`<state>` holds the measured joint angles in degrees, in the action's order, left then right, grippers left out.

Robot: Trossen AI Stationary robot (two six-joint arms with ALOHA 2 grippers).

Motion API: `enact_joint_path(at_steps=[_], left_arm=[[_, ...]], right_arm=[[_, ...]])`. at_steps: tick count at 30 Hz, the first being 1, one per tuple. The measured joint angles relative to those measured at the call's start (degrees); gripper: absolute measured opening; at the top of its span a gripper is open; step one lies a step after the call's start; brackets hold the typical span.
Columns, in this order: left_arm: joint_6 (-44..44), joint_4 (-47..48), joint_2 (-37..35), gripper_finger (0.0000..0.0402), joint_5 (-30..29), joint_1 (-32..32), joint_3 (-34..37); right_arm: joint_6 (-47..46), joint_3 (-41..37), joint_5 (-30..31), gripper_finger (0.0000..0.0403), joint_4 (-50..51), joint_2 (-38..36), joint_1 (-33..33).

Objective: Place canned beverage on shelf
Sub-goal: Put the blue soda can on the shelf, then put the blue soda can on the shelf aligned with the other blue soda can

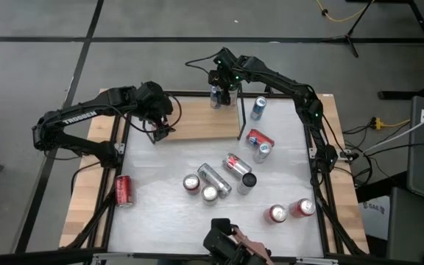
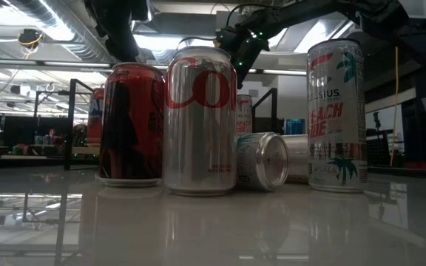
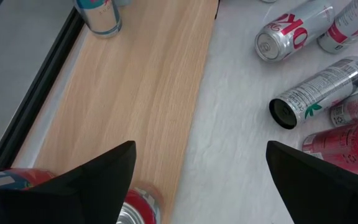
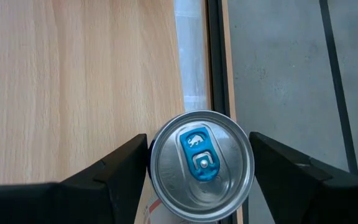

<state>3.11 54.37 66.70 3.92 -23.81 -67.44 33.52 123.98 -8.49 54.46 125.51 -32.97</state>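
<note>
Blue-tab can fills the lower middle of the right wrist view. It's standing upright on the shelf, top facing the lens, so its long axis is vertical. The right gripper comes at it at a slant from above, opening around it, with one finger on each side.

My guess is the next move is just lifting straight up. What matters there is the black rail sitting right beside the can, so there's not much room to drift sideways.

In the high view the can is at top centre of the frame, on the board's upper right corner, which the wrist shot can't tell you. The left gripper is spread wide and empty, over the shelf's other end.
</note>
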Motion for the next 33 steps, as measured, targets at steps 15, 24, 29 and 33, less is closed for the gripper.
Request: enact_joint_path(at_steps=[15,24,29,33], left_arm=[[0.00,0.00,0.00,0.0352,-0.02,0.00,-0.02],[0.00,0.00,0.00,0.0352,-0.02,0.00,-0.02],[0.00,0.00,-0.01,0.0352,-0.02,0.00,-0.02],[0.00,-0.04,0.00,0.0352,-0.01,0.00,-0.02]], right_arm=[[0.13,-0.09,0.52,0.0393,1.14,0.31,0.00],[-0.03,2.37,2.54,0.0377,2.01,0.20,0.00],[-0.01,9.81,4.43,0.0377,6.32,0.20,0.49],[0.02,9.29,5.09,0.0376,5.86,-3.58,1.11]])
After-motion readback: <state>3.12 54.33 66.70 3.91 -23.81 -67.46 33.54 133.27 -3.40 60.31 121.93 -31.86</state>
